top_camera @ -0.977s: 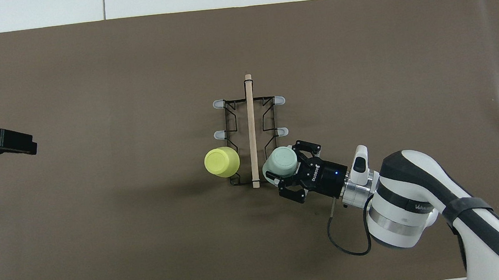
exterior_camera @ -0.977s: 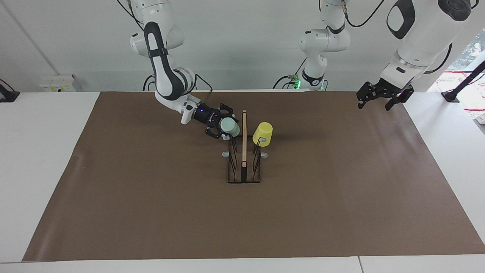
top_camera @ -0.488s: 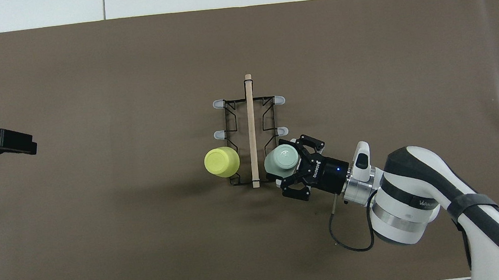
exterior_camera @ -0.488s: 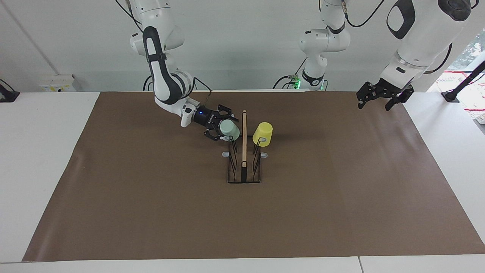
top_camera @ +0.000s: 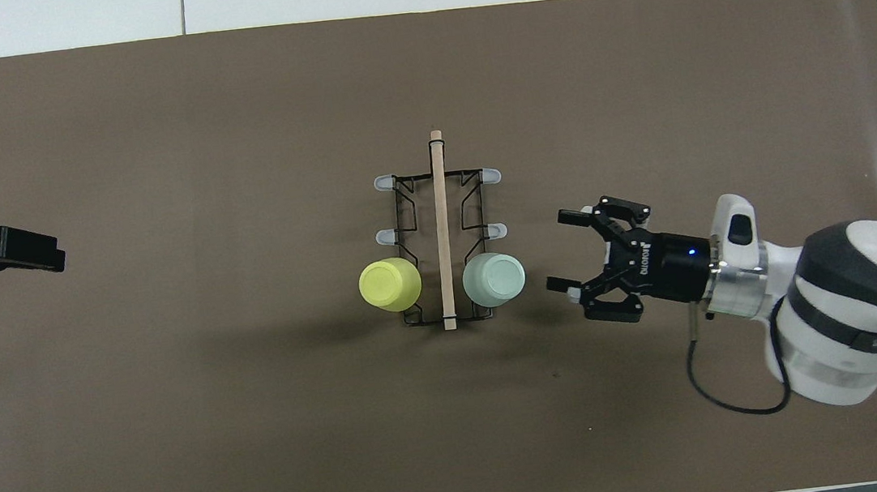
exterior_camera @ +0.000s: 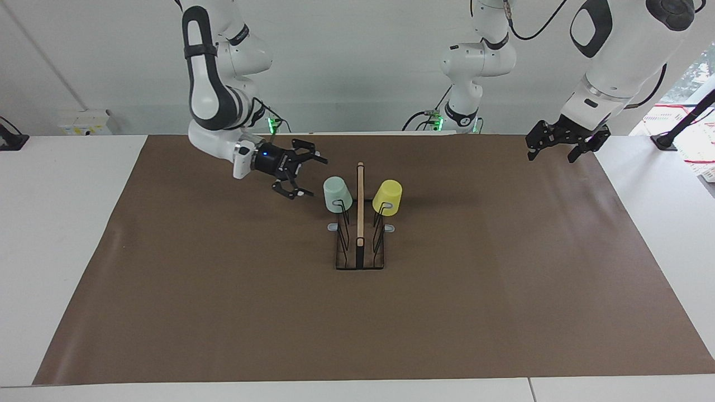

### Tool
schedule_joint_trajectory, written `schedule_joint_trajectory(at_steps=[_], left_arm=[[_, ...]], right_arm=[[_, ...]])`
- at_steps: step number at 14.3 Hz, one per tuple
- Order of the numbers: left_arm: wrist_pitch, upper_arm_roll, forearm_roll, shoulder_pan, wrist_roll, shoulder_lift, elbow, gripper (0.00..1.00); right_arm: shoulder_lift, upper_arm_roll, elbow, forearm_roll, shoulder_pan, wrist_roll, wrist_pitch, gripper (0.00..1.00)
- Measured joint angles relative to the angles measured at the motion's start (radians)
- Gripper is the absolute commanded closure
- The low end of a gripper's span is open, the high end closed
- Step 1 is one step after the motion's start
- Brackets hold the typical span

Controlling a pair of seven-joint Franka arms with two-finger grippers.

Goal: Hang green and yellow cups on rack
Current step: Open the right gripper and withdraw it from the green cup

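The black wire rack (exterior_camera: pixel 360 258) with its wooden centre bar (top_camera: pixel 442 221) stands mid-table. The mint green cup (exterior_camera: pixel 337 194) hangs upside down on the prong nearest the robots, on the side toward the right arm's end; it also shows in the overhead view (top_camera: pixel 494 279). The yellow cup (exterior_camera: pixel 387 197) hangs likewise on the matching prong toward the left arm's end, also in the overhead view (top_camera: pixel 390 284). My right gripper (exterior_camera: pixel 310 177) is open and empty, clear of the green cup, also overhead (top_camera: pixel 559 251). My left gripper (exterior_camera: pixel 552 156) waits open at its end of the table.
A brown mat (exterior_camera: pixel 223 307) covers the table. The rack's other grey-tipped prongs (top_camera: pixel 495 230) carry nothing. The left arm's white base (exterior_camera: pixel 469 61) stands at the robots' edge of the table.
My right gripper let go of the green cup, left it hanging on the prong, and drew back toward the right arm's end. The left arm has not moved.
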Motion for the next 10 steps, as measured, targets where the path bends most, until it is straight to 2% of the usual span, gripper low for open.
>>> schedule_joint_trajectory(at_steps=[3,5,7,10], left_arm=[[0.000,0.000,0.000,0.000,0.000,0.000,0.000,0.00],[0.000,0.000,0.000,0.000,0.000,0.000,0.000,0.00],[0.000,0.000,0.000,0.000,0.000,0.000,0.000,0.00],[0.000,0.000,0.000,0.000,0.000,0.000,0.000,0.00]], right_arm=[[0.015,-0.009,0.072,-0.343,-0.270,0.042,-0.239,0.00],[0.035,-0.012,0.137,-0.527,-0.399,0.043,-0.354,0.00],[0.061,-0.012,0.228,-0.715,-0.464,0.043,-0.415,0.00],[0.101,-0.012,0.406,-1.019,-0.498,0.049,-0.464,0.00]])
